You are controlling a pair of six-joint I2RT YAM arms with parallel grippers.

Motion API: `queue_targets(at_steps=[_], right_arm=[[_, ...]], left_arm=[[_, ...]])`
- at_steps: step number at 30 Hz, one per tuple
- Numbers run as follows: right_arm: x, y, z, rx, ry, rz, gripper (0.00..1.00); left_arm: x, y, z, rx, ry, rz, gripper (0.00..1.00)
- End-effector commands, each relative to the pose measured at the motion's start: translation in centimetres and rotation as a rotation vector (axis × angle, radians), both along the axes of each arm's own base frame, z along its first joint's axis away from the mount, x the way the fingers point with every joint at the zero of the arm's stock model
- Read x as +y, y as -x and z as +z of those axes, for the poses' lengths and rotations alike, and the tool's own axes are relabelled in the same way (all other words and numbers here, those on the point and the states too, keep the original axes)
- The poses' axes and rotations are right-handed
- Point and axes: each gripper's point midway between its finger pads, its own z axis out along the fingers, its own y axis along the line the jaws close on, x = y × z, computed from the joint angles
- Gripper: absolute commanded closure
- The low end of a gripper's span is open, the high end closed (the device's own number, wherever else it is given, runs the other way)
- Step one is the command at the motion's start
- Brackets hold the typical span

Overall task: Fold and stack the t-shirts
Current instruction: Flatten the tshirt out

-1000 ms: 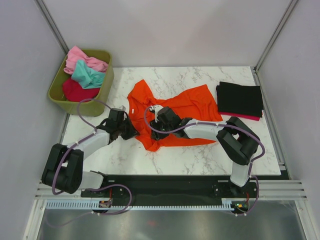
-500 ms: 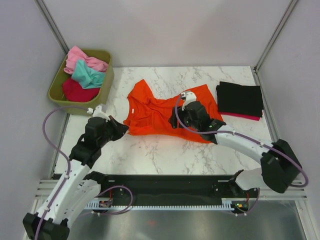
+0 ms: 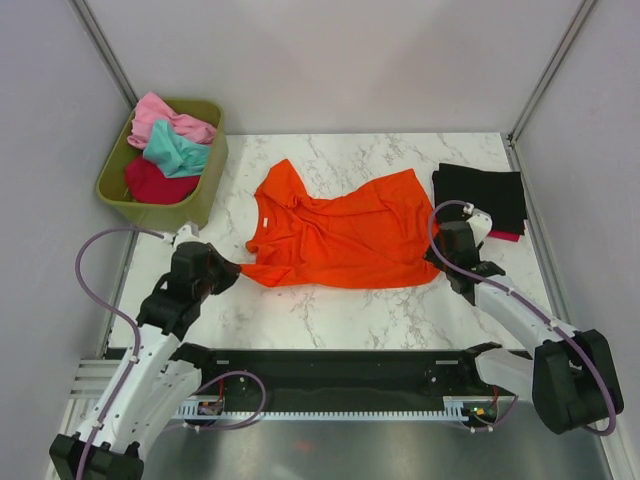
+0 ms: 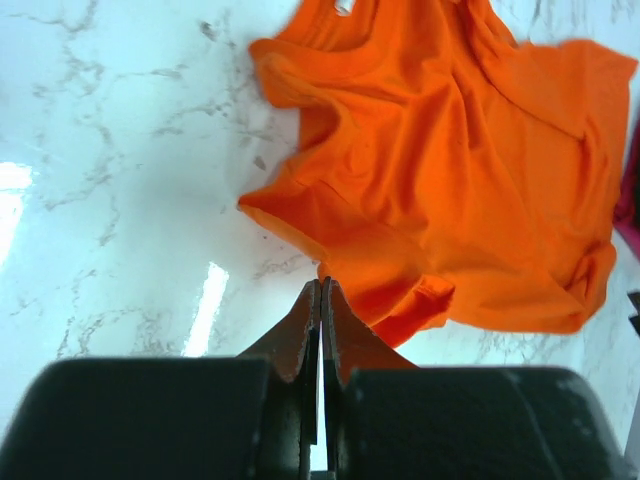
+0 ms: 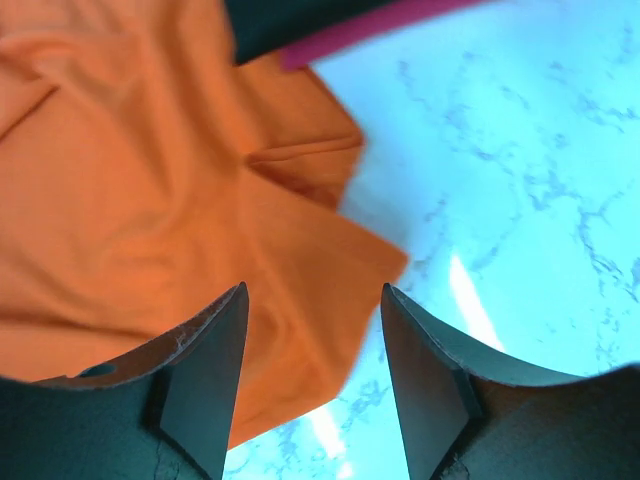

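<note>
The large orange t-shirt lies spread on the marble table, neck to the left; it also shows in the left wrist view and the right wrist view. My left gripper is shut, its tips right on the hem at the shirt's near left corner. My right gripper is open and empty over the shirt's near right corner. A folded black shirt lies on a crimson one at the right. Pink, teal and dark red shirts sit in the bin.
The olive-green bin stands at the back left corner of the table. The black and crimson stack edges show at the top of the right wrist view. Bare marble lies between the shirt and the arm bases.
Both arms moved apart from the shirt's middle, left arm to the left and right arm to the right. The orange shirt stayed spread wide. The right gripper has opened.
</note>
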Motion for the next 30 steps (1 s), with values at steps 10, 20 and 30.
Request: queue_targets(at_steps=[10, 20, 30], right_arm=[[-1.5, -0.4, -3.7, 0.036, -0.191, -0.103, 0.42], [-2.4, -0.4, -5.5, 0.067, -0.227, -0.176, 0.49], [-4.5, -0.5, 1.2, -0.079, -0.16, -0.228, 1.0]], left_arm=[[2.1, -0.9, -1.1, 0.029, 0.041, 0.162, 0.98], [2.0, -1.1, -1.1, 0.038, 0.043, 0.166, 0.98], [1.4, -2.3, 0.8, 0.031, 0.069, 0.164, 0.98]])
